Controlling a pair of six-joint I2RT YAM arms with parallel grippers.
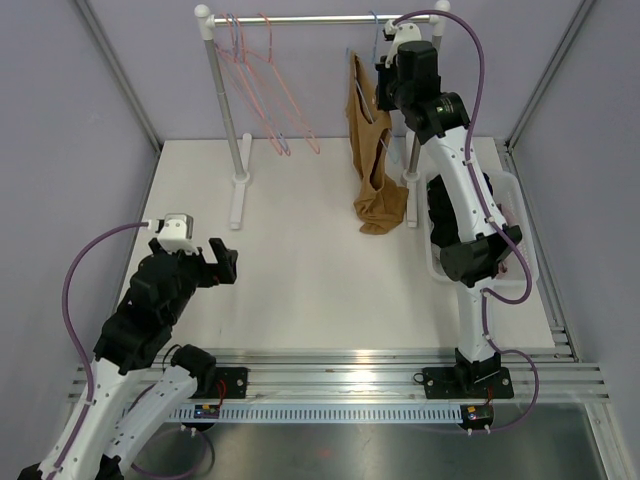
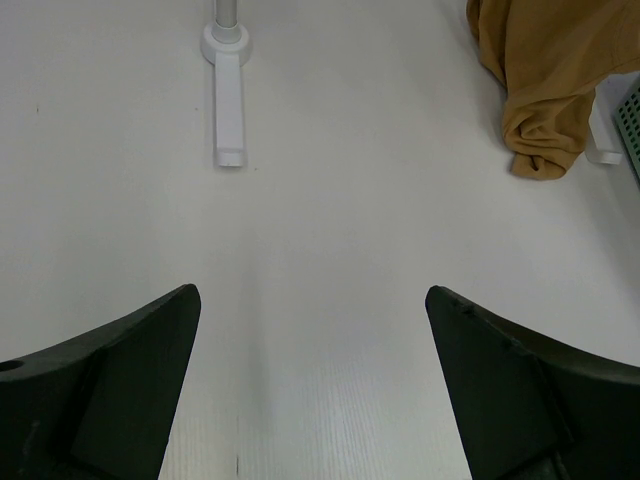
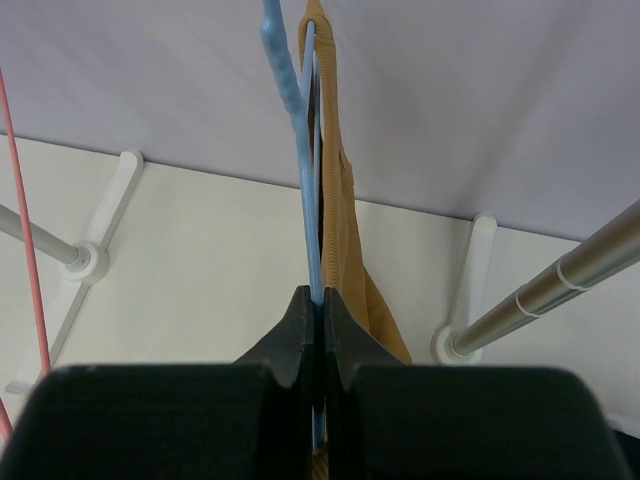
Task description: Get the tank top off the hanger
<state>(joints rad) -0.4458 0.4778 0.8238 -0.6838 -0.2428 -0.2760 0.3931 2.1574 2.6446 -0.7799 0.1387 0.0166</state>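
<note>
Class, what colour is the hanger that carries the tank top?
The hanger is light blue, best seen in the right wrist view.

walls (image 1: pixel 60 80): pale lilac, left, far, right | table (image 1: pixel 300 270): white, matte | near edge: grooved aluminium rail (image 1: pixel 330 366) | light: even

left claw (image 2: pixel 310 292) jaws stand wide apart above the white bench (image 2: pixel 350 190). rack foot (image 2: pixel 229 110) upper left; tan tank top (image 2: pixel 550 80) hanging upper right.
</note>
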